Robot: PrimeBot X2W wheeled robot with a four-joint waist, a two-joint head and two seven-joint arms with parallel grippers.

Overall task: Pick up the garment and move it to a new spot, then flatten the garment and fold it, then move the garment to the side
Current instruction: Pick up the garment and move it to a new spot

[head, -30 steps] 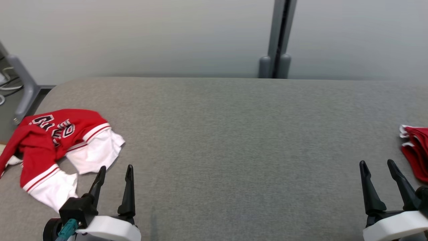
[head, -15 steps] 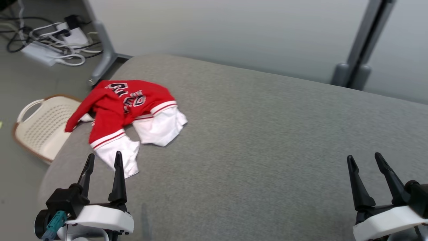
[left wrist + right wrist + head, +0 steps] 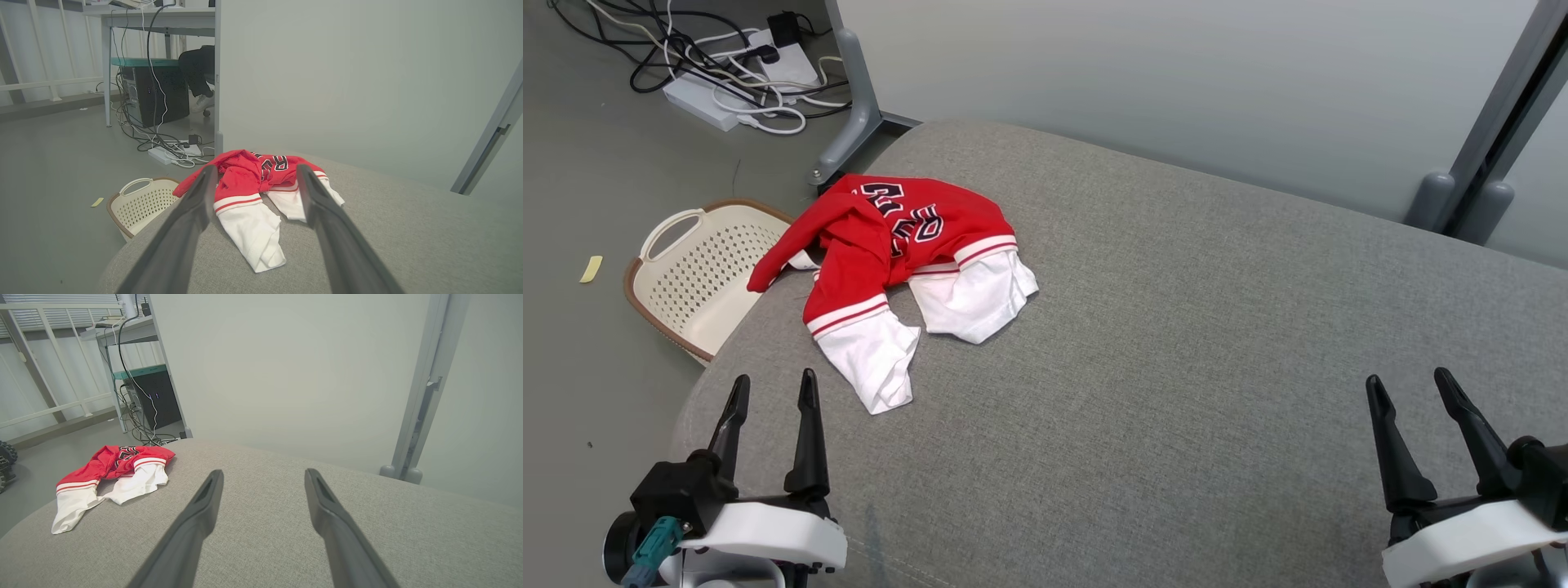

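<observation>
Garment (image 3: pixel 849 269) crumpled on grey table (image 3: pixel 1176 367), its black-and-white lettering (image 3: pixel 907 224) illegible

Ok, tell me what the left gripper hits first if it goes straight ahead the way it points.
Probably the garment: in the wrist view its white sleeve lies dead ahead of the open left gripper, though depth is unclear.

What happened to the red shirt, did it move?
No. The red shirt lies at the same corner of the table, beside the grey post; the camera turned, not the shirt.
</observation>
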